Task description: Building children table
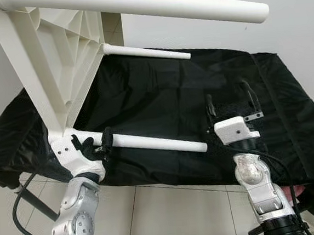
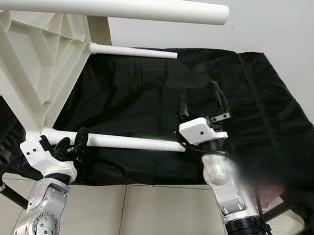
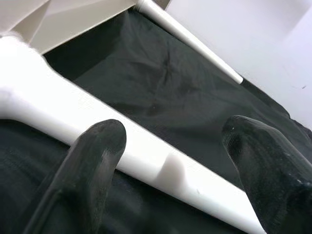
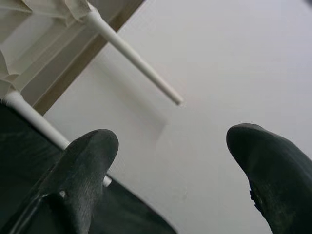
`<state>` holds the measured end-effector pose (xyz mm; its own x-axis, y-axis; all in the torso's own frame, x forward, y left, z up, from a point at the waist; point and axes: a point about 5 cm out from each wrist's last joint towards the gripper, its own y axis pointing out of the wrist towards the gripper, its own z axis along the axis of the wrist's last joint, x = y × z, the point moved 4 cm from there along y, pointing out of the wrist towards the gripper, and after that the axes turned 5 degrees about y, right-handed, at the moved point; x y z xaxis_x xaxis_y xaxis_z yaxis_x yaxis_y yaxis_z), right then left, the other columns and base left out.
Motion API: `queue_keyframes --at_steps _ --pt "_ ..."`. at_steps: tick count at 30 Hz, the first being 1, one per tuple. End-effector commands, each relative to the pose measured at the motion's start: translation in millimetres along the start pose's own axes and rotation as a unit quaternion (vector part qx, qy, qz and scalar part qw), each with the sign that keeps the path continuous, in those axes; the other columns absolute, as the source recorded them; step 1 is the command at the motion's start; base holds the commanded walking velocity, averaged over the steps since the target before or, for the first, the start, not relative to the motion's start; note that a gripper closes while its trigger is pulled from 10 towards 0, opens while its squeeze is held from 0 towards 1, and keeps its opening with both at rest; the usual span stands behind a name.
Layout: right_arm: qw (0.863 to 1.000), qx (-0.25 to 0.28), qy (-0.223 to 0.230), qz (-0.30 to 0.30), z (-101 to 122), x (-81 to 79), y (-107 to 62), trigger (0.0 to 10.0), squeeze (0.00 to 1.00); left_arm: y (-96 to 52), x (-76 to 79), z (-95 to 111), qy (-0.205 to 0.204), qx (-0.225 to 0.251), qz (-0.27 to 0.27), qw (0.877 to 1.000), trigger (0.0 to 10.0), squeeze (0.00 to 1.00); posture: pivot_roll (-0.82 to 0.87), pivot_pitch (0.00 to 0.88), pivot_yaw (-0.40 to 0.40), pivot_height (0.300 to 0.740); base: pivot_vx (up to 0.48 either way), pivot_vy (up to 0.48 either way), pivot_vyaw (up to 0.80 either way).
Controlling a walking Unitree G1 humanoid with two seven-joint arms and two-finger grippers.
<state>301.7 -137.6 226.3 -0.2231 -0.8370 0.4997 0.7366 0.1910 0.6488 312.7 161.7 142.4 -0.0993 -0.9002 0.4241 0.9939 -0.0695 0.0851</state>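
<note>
The left pincer (image 1: 96, 146) is open at the lowest round white plastic table leg (image 1: 159, 143), close to where that leg joins the white ribbed plastic tabletop (image 1: 58, 54). In the left wrist view its two black fingers (image 3: 95, 161) are spread apart in front of the leg. The tabletop stands tipped on edge at the robot's left, its ribbed underside facing the robot, and its legs jut out sideways over a surface draped in a wrinkled black cloth (image 1: 166, 94). A thinner-looking leg (image 1: 146, 52) sticks out farther back, and another thick leg (image 1: 136, 4) runs across the top of the head views, nearest the camera.

The right pincer (image 1: 231, 102) is released, its fingers spread and pointing upward, holding nothing. It hovers above the black cloth, just beyond the free tip of the lowest leg and apart from it. Behind the cloth rises a plain white wall (image 1: 279, 8); pale floor tiles (image 1: 171, 215) lie below.
</note>
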Motion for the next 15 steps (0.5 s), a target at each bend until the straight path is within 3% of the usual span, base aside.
queue_keyframes --at_steps 1,2,3,5,7,11,15 --pt "1.000 0.030 -0.009 -0.001 11.3 1.8 3.6 10.0 0.00 -1.9 -1.5 -5.7 -0.009 -0.015 0.002 1.000 10.0 0.00 -0.04 0.063 -0.011 0.740 0.000 0.000 0.00" --pt "0.999 -0.005 0.032 -0.020 1.5 4.7 0.8 10.0 0.00 -1.7 -1.2 -5.5 0.009 -0.019 -0.004 1.000 10.0 0.00 -0.04 0.062 -0.012 0.740 0.000 0.000 0.00" --pt "0.999 -0.005 0.032 -0.020 1.5 4.7 0.8 10.0 0.00 -1.7 -1.2 -5.5 0.009 -0.019 -0.004 1.000 10.0 0.00 -0.04 0.062 -0.012 0.740 0.000 0.000 0.00" --pt "0.983 -0.112 0.138 -0.046 -31.7 1.8 -11.2 10.0 0.00 -0.6 -0.4 -1.8 0.037 -0.014 -0.011 0.999 10.0 0.00 -0.03 0.065 -0.014 0.740 0.000 0.000 0.00" --pt "0.958 -0.170 0.223 -0.058 -48.5 -4.7 -23.2 10.0 0.00 0.1 -0.5 4.5 0.099 -0.003 -0.020 0.995 10.0 0.00 -0.04 0.066 -0.012 0.740 0.000 0.000 0.00" --pt "0.940 -0.197 0.268 -0.070 -54.7 -8.8 -31.8 10.0 0.00 0.6 -2.5 10.8 0.148 0.008 -0.029 0.989 10.0 0.00 -0.04 0.067 -0.009 0.740 0.000 0.000 0.00" --pt "0.946 -0.193 0.253 -0.066 -51.7 -10.9 -33.1 10.0 0.00 0.5 -3.7 9.5 0.163 0.000 -0.039 0.986 10.0 0.00 -0.04 0.067 -0.006 0.740 0.000 0.000 0.00"
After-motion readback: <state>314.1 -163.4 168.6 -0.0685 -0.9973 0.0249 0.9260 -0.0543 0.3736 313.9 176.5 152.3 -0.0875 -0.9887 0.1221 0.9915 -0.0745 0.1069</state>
